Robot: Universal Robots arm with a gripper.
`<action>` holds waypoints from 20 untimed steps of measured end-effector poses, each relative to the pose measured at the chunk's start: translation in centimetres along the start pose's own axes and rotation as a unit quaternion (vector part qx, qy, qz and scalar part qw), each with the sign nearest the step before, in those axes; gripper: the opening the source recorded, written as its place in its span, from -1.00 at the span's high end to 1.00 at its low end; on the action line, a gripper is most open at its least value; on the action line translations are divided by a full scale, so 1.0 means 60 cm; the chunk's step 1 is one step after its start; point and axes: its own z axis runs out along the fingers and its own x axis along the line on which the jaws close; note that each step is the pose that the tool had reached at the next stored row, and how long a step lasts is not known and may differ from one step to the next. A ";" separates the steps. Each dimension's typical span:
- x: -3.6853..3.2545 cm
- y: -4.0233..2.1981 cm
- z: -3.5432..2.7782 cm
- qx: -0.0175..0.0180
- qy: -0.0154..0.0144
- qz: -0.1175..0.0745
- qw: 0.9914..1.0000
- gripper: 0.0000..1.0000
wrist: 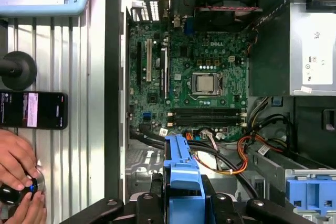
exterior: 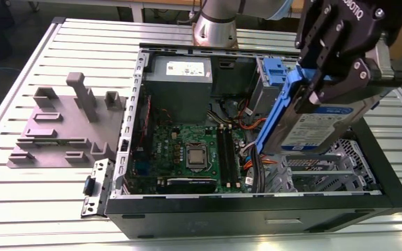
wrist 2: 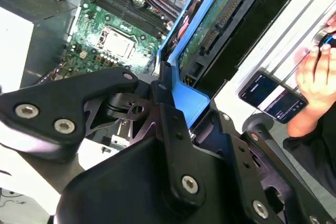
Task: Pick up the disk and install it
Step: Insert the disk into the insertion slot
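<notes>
In the clamp of our black gripper (exterior: 335,86) we hold the disk (exterior: 311,123): a flat silver-grey slab with a white-and-blue label, rimmed by a glossy blue plastic carrier (exterior: 279,112), steeply tilted and hanging over the open black case (exterior: 257,215). Just beneath the gripper we see the perforated metal drive cage (exterior: 330,167). Farther off lie the green motherboard (exterior: 187,149) and the boxy grey power supply (exterior: 180,78), all on a ribbed aluminium table (exterior: 33,204).

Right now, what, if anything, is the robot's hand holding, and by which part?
The hand grips the disk by the end tab of its blue carrier.
</notes>
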 end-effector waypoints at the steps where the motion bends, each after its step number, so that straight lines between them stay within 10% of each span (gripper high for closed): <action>1: 0.002 -0.004 0.001 0.000 0.000 0.000 1.000 0.27; 12: 0.006 -0.074 0.010 0.000 0.000 0.000 1.000 0.27; 20: 0.009 -0.093 0.025 0.000 0.001 -0.001 1.000 0.27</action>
